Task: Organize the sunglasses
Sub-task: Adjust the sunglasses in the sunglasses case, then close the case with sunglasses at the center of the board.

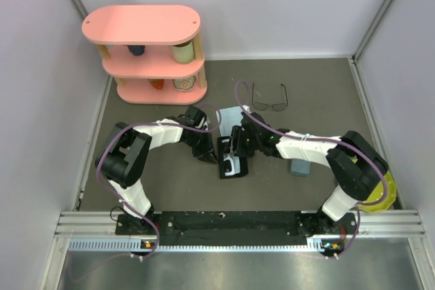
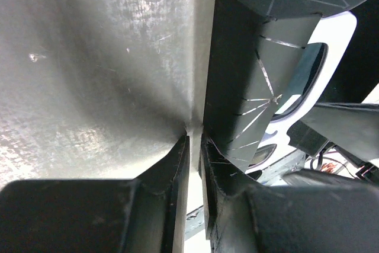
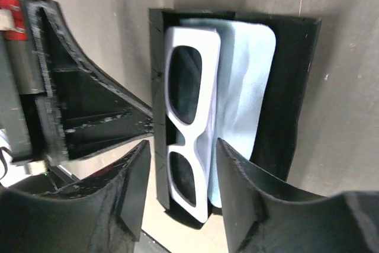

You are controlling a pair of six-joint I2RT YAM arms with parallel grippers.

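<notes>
left end effector point(image 2: 194, 146): braced against black case point(image 3: 296, 87) wall | right end effector point(image 3: 183, 146): released over white sunglasses point(image 3: 192, 45) | risk: fingers snagging frame on retreat, dragging it out

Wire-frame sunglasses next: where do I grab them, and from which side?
Take the wire-frame sunglasses at the bridge between the lenses, coming straight down from above: they lie on the table, temples unfolded and pointing away, so the bridge is probably the steadiest hold.
</notes>
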